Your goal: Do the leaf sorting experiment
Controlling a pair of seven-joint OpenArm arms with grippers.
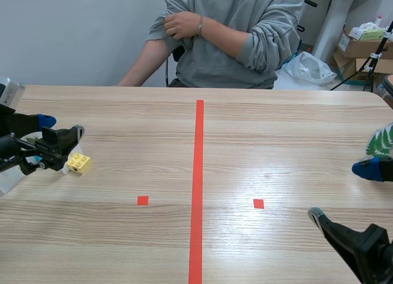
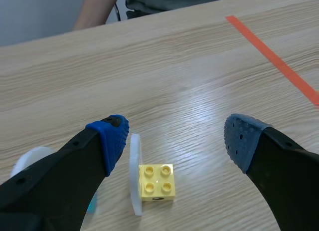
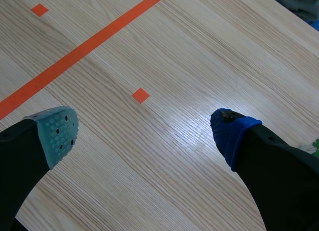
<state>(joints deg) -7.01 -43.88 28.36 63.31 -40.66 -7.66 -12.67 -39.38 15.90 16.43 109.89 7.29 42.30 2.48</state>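
Observation:
A small yellow brick (image 1: pixel 78 162) lies on the table at the left; in the left wrist view the brick (image 2: pixel 157 182) sits low between my open fingers, nearer the left one. A thin white piece (image 2: pixel 134 173) stands on edge against its side. My left gripper (image 1: pixel 61 127) hovers open just behind the brick and holds nothing. A green leaf (image 1: pixel 381 142) shows at the table's right edge. My right gripper (image 1: pixel 338 191) is open beside it, over bare table (image 3: pixel 164 141), with a speck of green (image 3: pixel 315 143) by its blue finger.
A person (image 1: pixel 227 38) sits across the table with arms folded, hands off the table. An orange-red tape line (image 1: pixel 198 186) divides the table, with one red square (image 1: pixel 142 200) on each side. A round white object (image 2: pixel 30 158) lies beside my left finger.

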